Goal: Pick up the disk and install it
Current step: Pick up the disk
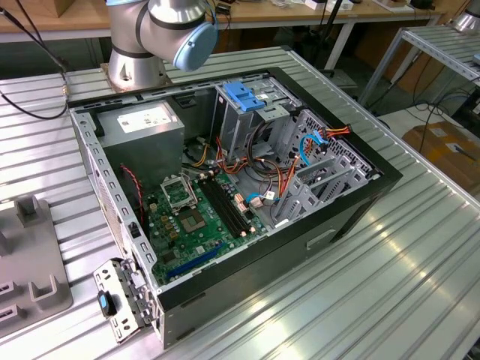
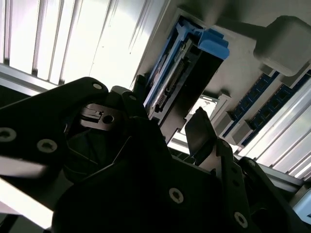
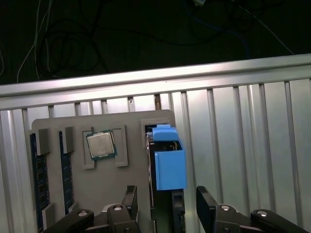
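There are one silver metal hard disk in a blue plastic rail frame (image 3: 170,170), one square silver processor chip (image 3: 101,144), two dark-blue memory sticks (image 3: 34,170), one grey slotted holder plate (image 3: 121,187), one open black computer case (image 1: 285,259), one grey power-supply box (image 1: 142,127), one green motherboard (image 1: 191,217) and one light-blue plastic bracket (image 1: 245,95).
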